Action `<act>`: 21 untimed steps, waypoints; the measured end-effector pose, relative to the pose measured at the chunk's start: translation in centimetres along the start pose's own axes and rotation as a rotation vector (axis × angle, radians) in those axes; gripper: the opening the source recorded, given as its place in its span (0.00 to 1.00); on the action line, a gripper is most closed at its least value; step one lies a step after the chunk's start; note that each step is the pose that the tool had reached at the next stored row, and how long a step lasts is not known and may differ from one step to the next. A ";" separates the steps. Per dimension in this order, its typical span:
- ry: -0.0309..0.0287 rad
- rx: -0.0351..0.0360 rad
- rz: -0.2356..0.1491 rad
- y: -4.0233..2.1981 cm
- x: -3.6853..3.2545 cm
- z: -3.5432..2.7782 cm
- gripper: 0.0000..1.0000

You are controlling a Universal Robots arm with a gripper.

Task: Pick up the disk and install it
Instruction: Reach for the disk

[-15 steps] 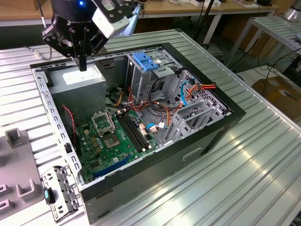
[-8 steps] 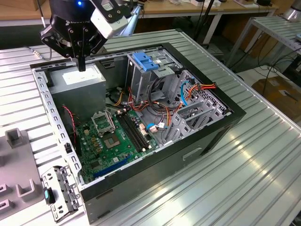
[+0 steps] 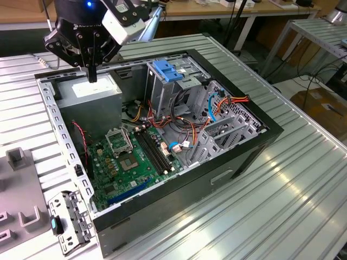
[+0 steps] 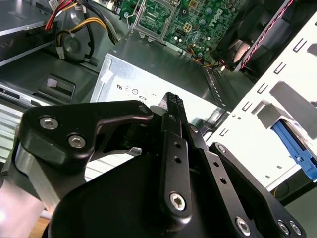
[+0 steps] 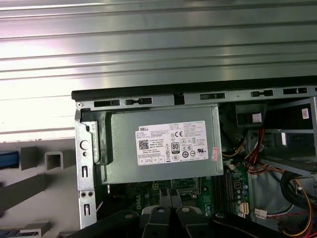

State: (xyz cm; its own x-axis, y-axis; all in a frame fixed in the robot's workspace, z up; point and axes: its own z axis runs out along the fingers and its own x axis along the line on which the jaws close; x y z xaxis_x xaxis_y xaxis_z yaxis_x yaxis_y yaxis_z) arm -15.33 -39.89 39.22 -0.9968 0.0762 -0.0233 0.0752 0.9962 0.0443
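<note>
- An open black computer case (image 3: 217, 181) lies on its side on a ribbed metal counter (image 3: 287, 211), with its inside facing up.
- A grey power supply box (image 3: 92, 93) with a white sticker fills one corner of the case. All places below are given from this box.
- The robot's black gripper (image 3: 92, 77) hangs straight above the power supply, close to its sticker but not touching it.
- In the second wrist view the jaws are drawn together with nothing between them, and they point down at the box.
- The green motherboard (image 3: 130, 157) lies flat in the case just beside the power supply.
- Further from the power supply, past a gap with red, yellow and orange cables (image 3: 162, 116), stands a tall metal cage with a blue plastic top (image 3: 167, 72).
- The disk cannot be picked out with certainty.
- A blue plastic strip (image 4: 296, 148), which may be the disk's side rail, sits outside the case. It lies beyond the perforated metal wall (image 3: 54, 127) that the power supply stands against.
- In the first wrist view, grey holder blocks (image 5: 34, 181) rest on the counter on that same outer side of the wall.
</note>
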 end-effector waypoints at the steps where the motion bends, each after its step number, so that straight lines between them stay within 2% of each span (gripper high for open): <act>1: 0.0000 0.0001 0.000 0.00 0.04 0.00 0.11; 21: 0.0000 0.0001 0.000 -0.06 0.79 0.00 0.11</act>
State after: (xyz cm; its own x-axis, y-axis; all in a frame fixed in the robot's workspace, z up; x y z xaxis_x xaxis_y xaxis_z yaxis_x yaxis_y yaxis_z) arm -16.13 -39.89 39.20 -0.9968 0.0762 -0.0233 0.0751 0.9962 0.0442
